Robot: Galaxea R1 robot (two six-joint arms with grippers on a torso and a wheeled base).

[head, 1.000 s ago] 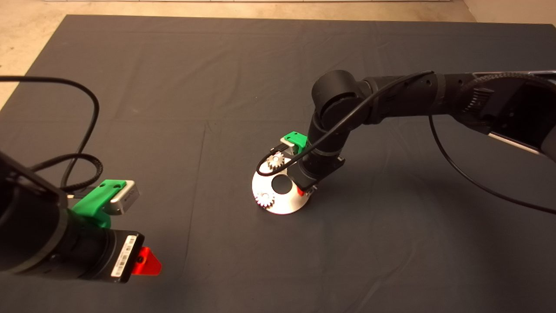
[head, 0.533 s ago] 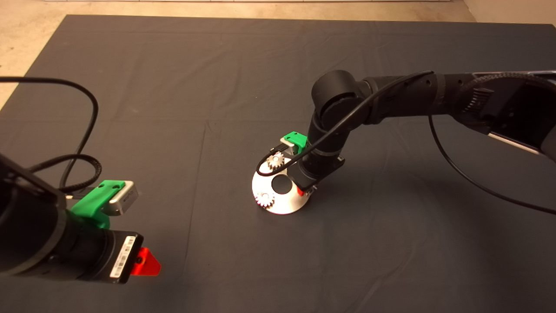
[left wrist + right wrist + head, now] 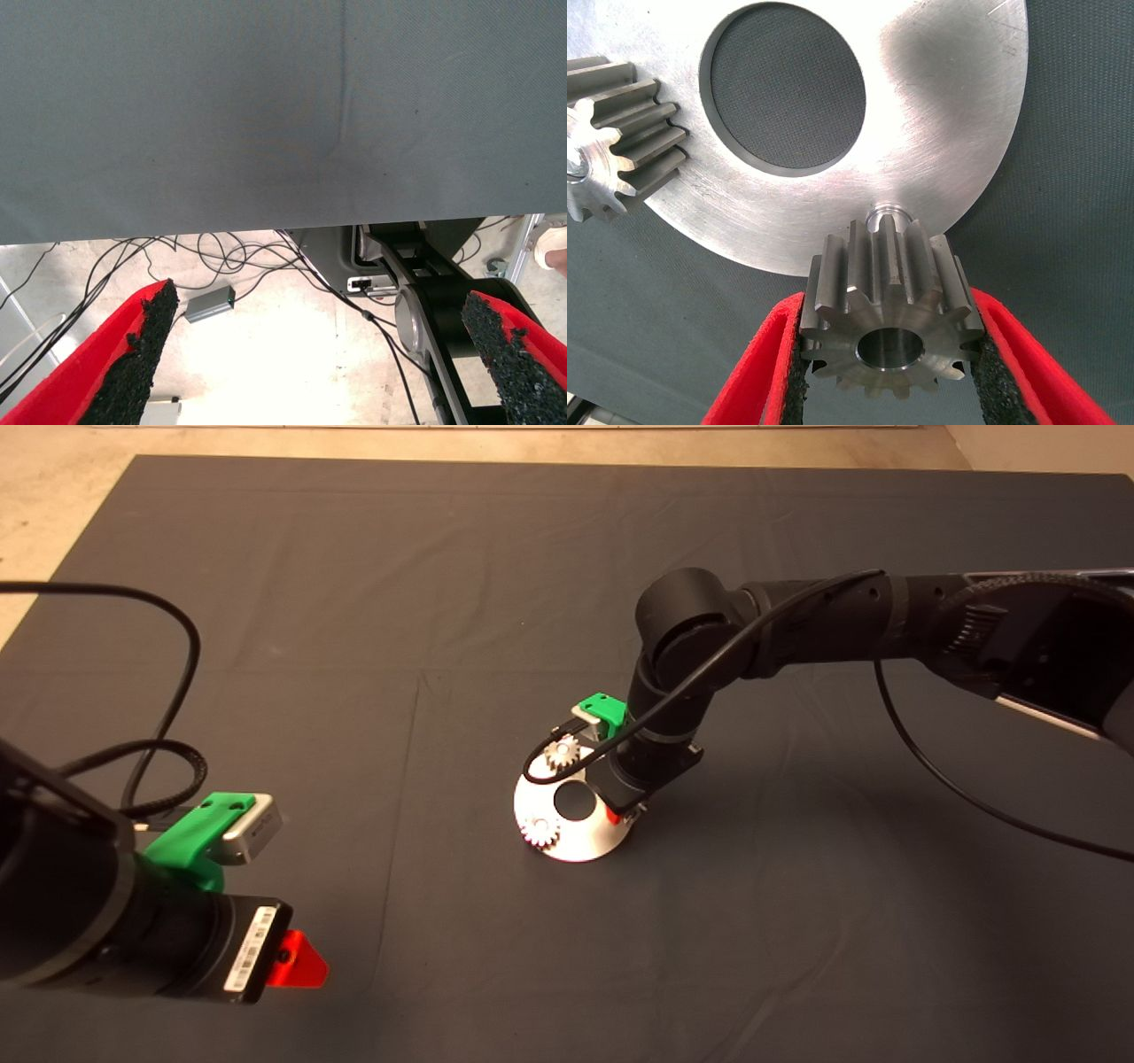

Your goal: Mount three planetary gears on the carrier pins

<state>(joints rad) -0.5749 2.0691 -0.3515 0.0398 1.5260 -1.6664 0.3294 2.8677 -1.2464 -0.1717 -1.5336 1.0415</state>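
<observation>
Carrier disc (image 3: 939, 115): flat, round, brushed silver metal with a large round centre hole, lying on the dark cloth mat (image 3: 443, 602) of the tabletop. Two toothed steel gears (image 3: 562, 755) (image 3: 539, 832) sit on its left side. One short silver pin (image 3: 888, 213) stands bare near the rim.

Third gear (image 3: 890, 323): grey steel, straight-cut teeth, dark bore, axis tilted towards the wrist camera, just beside the bare pin.

Right claw (image 3: 890, 372): red fingers with rough black pads clamped on the third gear; arm bent down steeply over the disc.

Left claw (image 3: 328, 354): fingers spread apart, parked at the mat's lower left edge.
</observation>
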